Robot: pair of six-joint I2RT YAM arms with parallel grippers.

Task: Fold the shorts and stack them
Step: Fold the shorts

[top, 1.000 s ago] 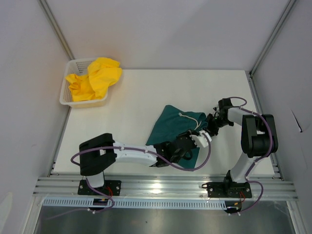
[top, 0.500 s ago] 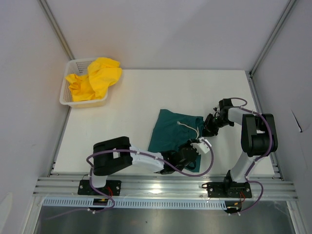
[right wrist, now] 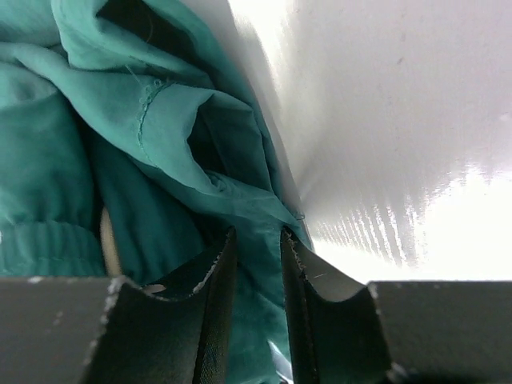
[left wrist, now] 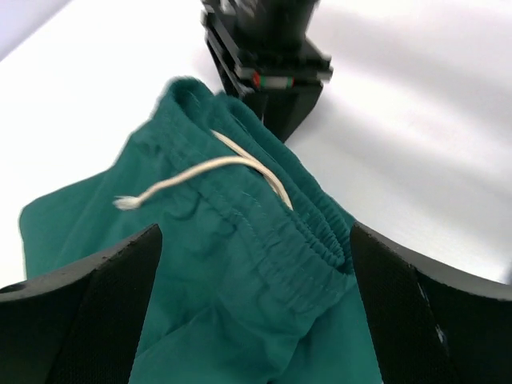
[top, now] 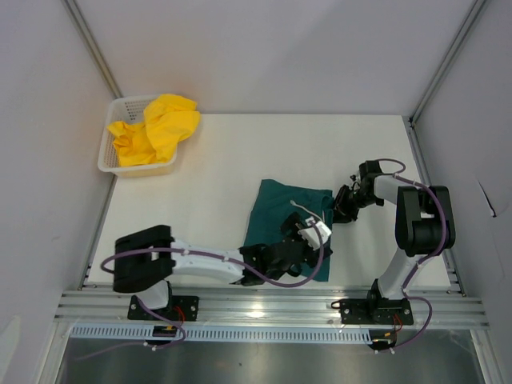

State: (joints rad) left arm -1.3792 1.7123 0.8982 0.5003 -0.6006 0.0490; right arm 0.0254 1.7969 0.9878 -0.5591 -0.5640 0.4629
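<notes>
Yellow shorts (top: 160,128) are draped over the white mesh basket (top: 112,152) at the white tabletop's (top: 200,200) far-left corner. Left claw (top: 308,234) is spread wide above the teal shorts (top: 276,212); right claw (top: 342,205) is pinched narrowly on their waistband edge.

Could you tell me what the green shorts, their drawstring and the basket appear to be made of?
The green shorts: soft matte woven cloth, judging by the wrinkles and the gathered elastic waistband. The drawstring: off-white cord, probably cotton, frayed at the tip. The basket: seemingly rigid white plastic with mesh walls.
</notes>
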